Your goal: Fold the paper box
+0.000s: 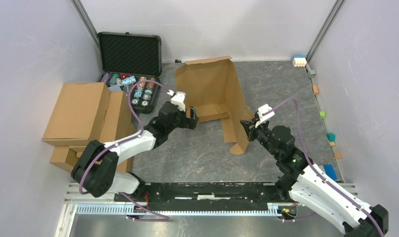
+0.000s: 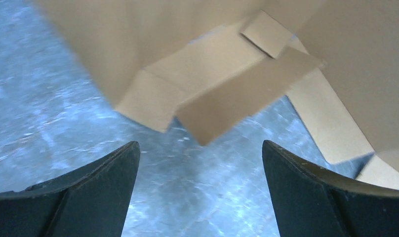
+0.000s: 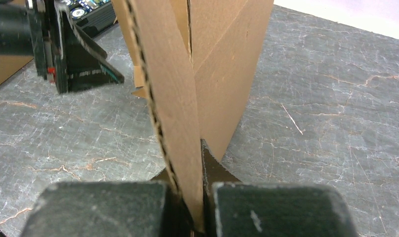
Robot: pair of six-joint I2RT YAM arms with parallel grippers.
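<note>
Nearest the lens of the right wrist camera, the right gripper [image 3: 196, 200] is seen clamped tight on a thin corrugated edge, a side flap of the paper box [image 1: 212, 84] being pinched between its jaws. The box is found at the middle of the table [image 1: 286, 89], towards the far side, between the two grippers. One broad panel is raised upright, a side wall is stood on edge, and small tabs are turned inward at the near left corner; a further flap is trailed on the surface below the right gripper. No closed shallow form is yet made, so the work is judged partly done, with walls to be squared, tabs tucked and the lid brought over. The left gripper [image 2: 200, 190] is spread wide and holds nothing, poised just before those tabs. To the left, ready-made cartons [image 1: 79, 113] are stacked; behind them a black case [image 1: 131, 52] is propped open.
</note>
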